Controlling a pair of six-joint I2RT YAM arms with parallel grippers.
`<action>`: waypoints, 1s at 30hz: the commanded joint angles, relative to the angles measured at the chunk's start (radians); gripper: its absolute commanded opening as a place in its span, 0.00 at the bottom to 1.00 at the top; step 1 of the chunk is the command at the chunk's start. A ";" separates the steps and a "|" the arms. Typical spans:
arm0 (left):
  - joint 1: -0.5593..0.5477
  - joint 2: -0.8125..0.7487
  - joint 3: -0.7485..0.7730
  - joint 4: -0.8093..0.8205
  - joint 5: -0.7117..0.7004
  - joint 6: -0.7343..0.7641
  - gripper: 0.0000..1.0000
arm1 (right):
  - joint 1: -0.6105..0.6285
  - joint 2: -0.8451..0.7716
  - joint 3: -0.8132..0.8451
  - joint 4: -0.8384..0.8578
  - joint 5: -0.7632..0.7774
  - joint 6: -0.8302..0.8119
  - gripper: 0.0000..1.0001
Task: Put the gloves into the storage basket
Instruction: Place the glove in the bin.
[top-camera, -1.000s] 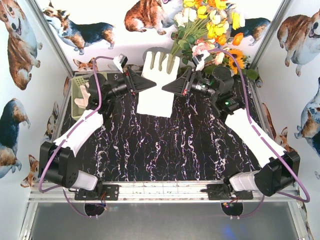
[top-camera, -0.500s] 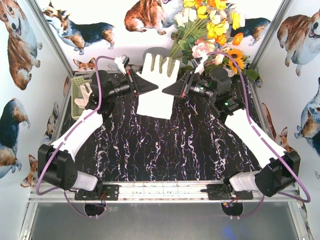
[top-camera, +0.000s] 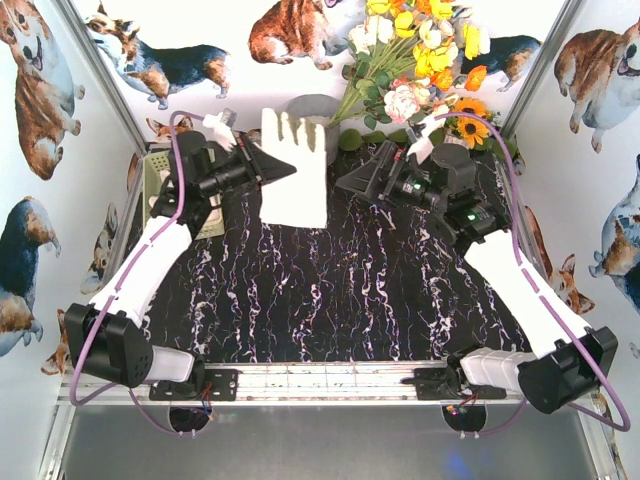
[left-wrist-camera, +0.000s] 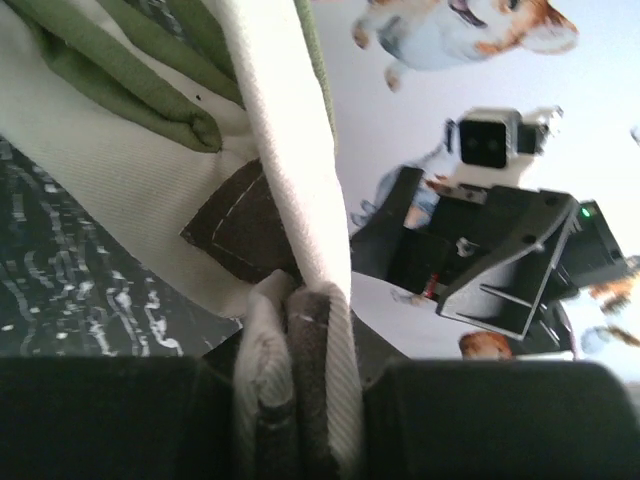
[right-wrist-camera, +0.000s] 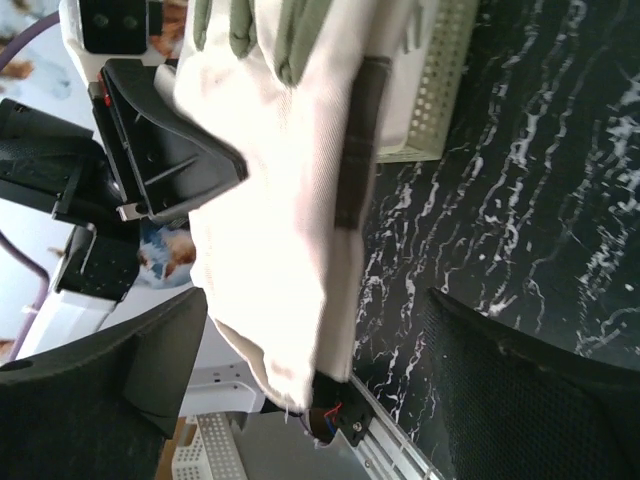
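Starting at the left, I see the storage basket (top-camera: 156, 170), pale yellow-green with slotted sides. It sits at the far left of the black marbled table (top-camera: 330, 290), and my left arm covers most of it.

Just right of the basket is the left gripper (top-camera: 288, 170). Its jaws are pressed tight on the glove (top-camera: 296, 190), and the left wrist camera shows folded cream fabric and a dark brown patch squeezed between the two fingers. So that hand has it, pinched at the edge nearest the basket.

The glove is right of the basket and not over it. It is lifted off the table, with its fingers pointing at the far wall. Its broad cream side faces the top camera, and the wrist views show grey-green finger patches on the other face. Right behind it stands a round grey bucket (top-camera: 322, 104).

Further right of the basket, the right gripper (top-camera: 345, 184) has its jaws spread wide and holds nothing. From above, its tips sit just beside the glove's far edge with a sliver of table between. Its own camera looks across at the glove hanging from the other hand.
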 joint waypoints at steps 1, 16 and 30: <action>0.082 -0.008 0.068 -0.163 -0.057 0.097 0.00 | -0.027 -0.058 0.011 -0.086 0.092 -0.087 0.93; 0.474 0.250 0.227 -0.427 -0.101 0.457 0.00 | -0.037 -0.091 -0.077 -0.084 0.084 -0.139 0.94; 0.601 0.512 0.389 -0.537 -0.146 0.666 0.00 | -0.040 -0.054 -0.039 -0.120 0.069 -0.135 0.93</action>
